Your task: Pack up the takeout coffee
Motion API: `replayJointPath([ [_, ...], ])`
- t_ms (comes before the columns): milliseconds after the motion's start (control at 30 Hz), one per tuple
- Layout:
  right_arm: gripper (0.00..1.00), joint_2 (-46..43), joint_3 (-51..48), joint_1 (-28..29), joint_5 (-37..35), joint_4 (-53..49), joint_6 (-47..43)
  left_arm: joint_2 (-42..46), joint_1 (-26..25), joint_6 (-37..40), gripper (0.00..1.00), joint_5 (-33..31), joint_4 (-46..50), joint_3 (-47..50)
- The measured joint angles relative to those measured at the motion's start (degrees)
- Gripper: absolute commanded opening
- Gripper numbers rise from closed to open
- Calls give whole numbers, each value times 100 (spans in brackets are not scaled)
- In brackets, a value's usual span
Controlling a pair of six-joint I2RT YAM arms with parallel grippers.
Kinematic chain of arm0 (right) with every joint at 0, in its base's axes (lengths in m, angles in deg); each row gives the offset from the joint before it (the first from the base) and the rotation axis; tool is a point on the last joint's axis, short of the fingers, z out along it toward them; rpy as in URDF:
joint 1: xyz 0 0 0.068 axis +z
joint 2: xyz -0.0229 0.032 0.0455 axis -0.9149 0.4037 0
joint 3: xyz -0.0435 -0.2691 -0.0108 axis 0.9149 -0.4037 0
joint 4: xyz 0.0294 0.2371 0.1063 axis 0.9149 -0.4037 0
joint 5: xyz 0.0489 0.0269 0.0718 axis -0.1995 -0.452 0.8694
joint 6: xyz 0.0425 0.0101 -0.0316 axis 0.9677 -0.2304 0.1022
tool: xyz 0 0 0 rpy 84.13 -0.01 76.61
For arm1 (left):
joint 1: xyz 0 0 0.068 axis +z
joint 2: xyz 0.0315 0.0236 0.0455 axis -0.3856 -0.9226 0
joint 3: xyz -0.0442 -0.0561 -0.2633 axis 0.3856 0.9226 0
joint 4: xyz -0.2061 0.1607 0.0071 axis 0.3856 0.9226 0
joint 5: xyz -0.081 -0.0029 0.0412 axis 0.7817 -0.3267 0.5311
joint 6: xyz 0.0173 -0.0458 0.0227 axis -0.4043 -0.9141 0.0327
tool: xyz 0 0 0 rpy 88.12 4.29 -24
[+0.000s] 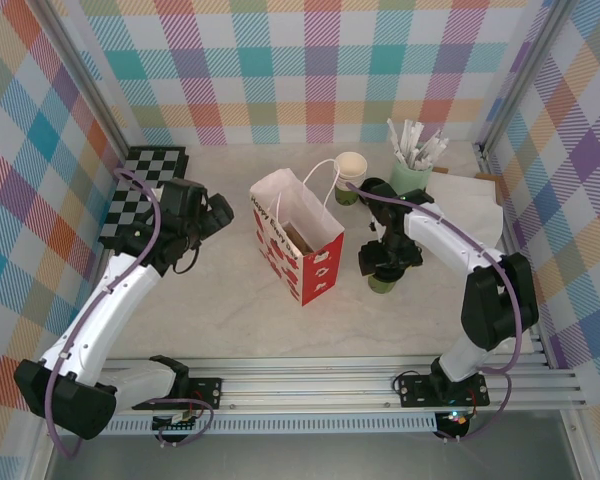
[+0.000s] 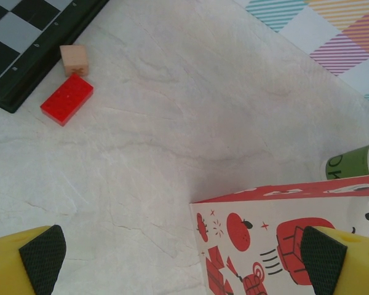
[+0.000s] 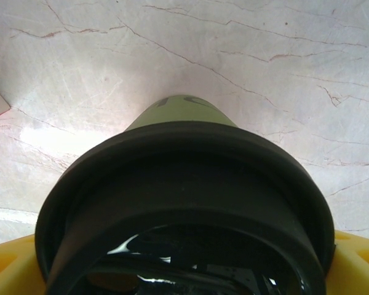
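The takeout coffee (image 3: 181,114) stands on the table right of the bag, its green base (image 1: 382,285) poking out from under my right gripper (image 1: 385,262). In the right wrist view its black lid (image 3: 184,178) spans the whole gap between the yellow fingers (image 3: 12,264) of the right gripper (image 3: 184,270); the pads are hidden, so contact is unclear. The red-and-white paper bag (image 1: 298,235) stands open mid-table. My left gripper (image 1: 218,215) hovers left of the bag, open and empty (image 2: 184,261), with the bag's corner (image 2: 277,239) below it.
A lidless green cup (image 1: 351,165) stands behind the bag (image 2: 350,163), and a mint tumbler of white sticks (image 1: 412,172) is at the back right beside white paper (image 1: 472,205). A chessboard (image 1: 145,188) lies far left, with a red brick (image 2: 67,99) and tan block (image 2: 74,59) near it.
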Motion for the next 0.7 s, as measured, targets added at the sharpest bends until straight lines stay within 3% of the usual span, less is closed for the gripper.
replayJointPath([
  [333,74,-291,98,0,-9,-295,-2,-315,0,378,100,422,-483,-59],
  [700,71,-518,205,0,-107,-551,0,-1117,42,866,100,673,-710,-1008],
])
